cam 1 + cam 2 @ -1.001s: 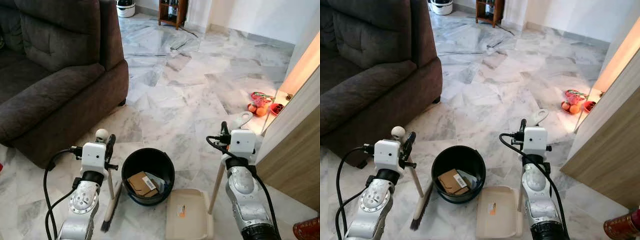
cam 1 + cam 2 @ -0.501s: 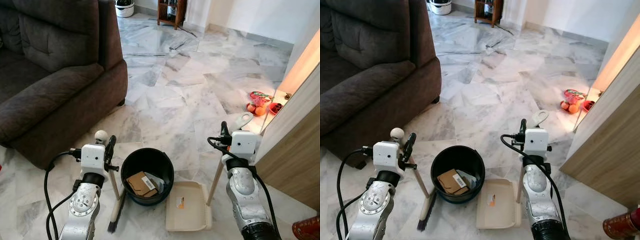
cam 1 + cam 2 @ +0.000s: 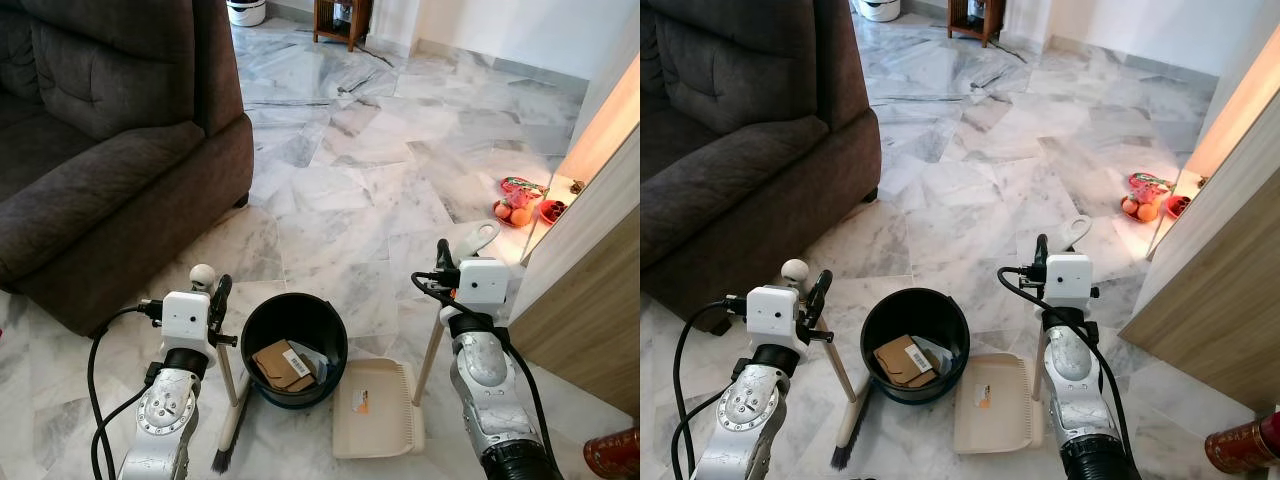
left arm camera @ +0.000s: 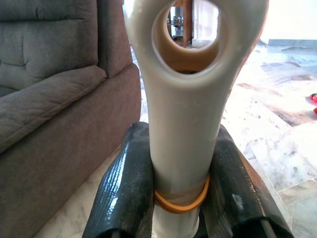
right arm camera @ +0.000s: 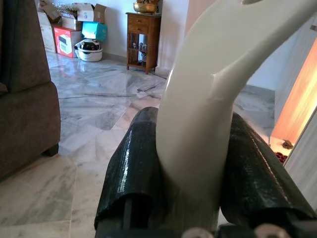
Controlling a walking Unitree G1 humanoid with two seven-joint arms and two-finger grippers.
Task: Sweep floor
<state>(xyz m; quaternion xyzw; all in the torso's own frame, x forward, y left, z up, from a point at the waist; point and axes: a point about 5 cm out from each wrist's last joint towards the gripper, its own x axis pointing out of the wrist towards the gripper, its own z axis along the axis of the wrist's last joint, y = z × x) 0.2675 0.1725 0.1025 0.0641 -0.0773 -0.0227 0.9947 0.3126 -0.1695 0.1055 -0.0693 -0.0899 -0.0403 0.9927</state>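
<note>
Bucket (image 3: pixel 295 345) stands beside the broom (image 3: pixel 229 425) bristles.

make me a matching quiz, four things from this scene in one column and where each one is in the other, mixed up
Things:
1. broom
2. dustpan
3. cardboard piece
4. sofa

Places:
A. inside the black bucket
B. handle held in the right end effector
C. on the robot's left, beyond the bucket
D. handle held in the left end effector

Pairs: 1-D, 2-B, 3-A, 4-C
</note>
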